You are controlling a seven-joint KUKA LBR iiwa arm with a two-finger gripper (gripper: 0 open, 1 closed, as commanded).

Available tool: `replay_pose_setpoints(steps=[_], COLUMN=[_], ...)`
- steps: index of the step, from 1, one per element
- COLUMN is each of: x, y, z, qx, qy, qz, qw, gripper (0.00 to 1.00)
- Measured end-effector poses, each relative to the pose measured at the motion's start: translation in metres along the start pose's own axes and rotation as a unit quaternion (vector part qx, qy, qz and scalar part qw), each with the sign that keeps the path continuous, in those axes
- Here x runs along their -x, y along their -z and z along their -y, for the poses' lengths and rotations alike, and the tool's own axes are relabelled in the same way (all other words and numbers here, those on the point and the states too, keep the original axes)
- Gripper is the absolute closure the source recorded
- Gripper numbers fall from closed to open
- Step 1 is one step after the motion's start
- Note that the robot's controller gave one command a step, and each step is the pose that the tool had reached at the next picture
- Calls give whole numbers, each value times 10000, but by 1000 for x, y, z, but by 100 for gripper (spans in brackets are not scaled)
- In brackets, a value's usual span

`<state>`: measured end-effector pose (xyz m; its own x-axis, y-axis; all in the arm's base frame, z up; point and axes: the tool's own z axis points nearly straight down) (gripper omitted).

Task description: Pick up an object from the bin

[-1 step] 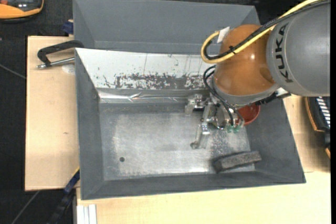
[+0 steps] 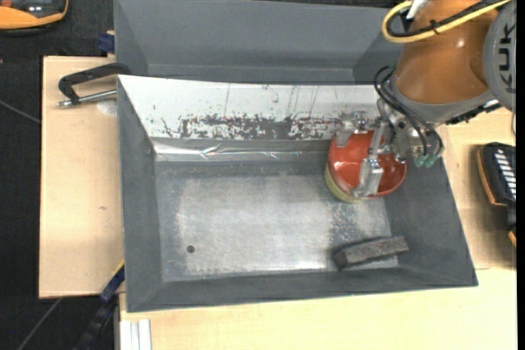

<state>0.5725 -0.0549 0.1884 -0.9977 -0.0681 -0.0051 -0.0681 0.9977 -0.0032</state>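
A red rounded thing (image 2: 348, 162), like a small bowl with a pale yellowish rim, sits tilted at the right of the bin near the back wall. My gripper (image 2: 371, 183) comes down from the right onto it. One silver finger (image 2: 375, 164) lies across the red thing's middle, and the other is hidden behind it. The gripper looks shut on the red thing. A dark grey oblong block (image 2: 370, 251) lies flat on the bin floor near the front right corner, a little in front of the gripper.
The arm's orange cover and its cables hang over the bin's right back corner. The bin's sloped right wall stands close beside the gripper. Bare floor stretches to the left and middle of the bin.
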Motion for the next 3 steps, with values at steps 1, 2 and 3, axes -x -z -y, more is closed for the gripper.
replay_pose_setpoints(steps=[1,2,3], x=[32,8,1], y=[2,-91,-59], z=[-11,23,62], qx=[2,15,14], qy=[47,-1439,-1583], qz=[54,49,77], qw=[10000,9896,9874], gripper=[0,0,0])
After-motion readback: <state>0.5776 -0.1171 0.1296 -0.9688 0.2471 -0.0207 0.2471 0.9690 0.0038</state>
